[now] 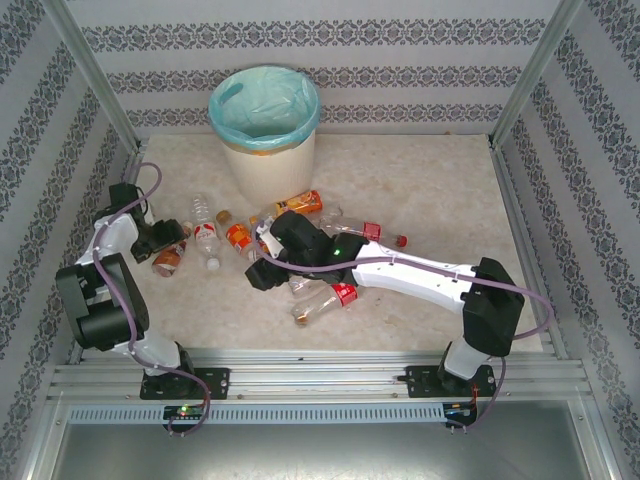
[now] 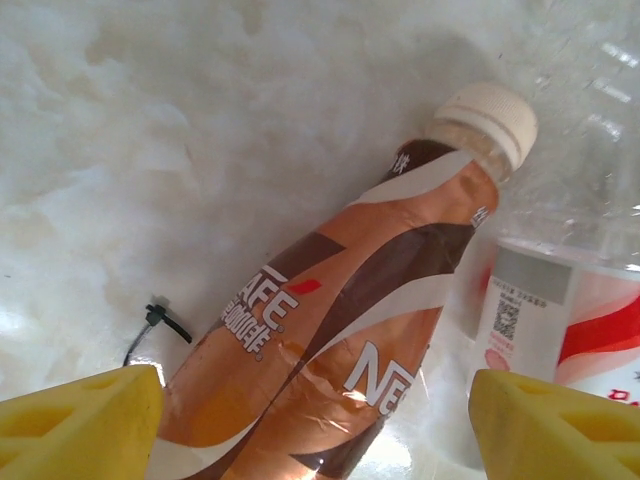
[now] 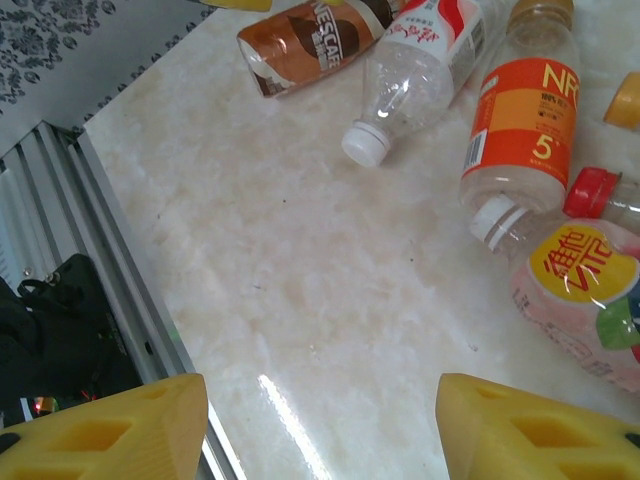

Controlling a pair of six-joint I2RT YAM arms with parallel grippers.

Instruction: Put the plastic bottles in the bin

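Sorting barely begun, by the look of it.
Small clear plastic bottles [image 1: 207, 240] litter the pale marbled table [image 1: 420, 190] before the round cream teal-lined bin [image 1: 270, 165]; none visible inside. The left tool [image 2: 315, 425] gapes astride a brown-labelled coffee bottle [image 2: 330, 330], unclamped; the right tool [image 3: 320, 430] hangs wide open, empty.

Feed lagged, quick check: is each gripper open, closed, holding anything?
Left gripper: open, straddling the brown coffee bottle, not gripping it.
Right gripper: open, empty, over bare table.
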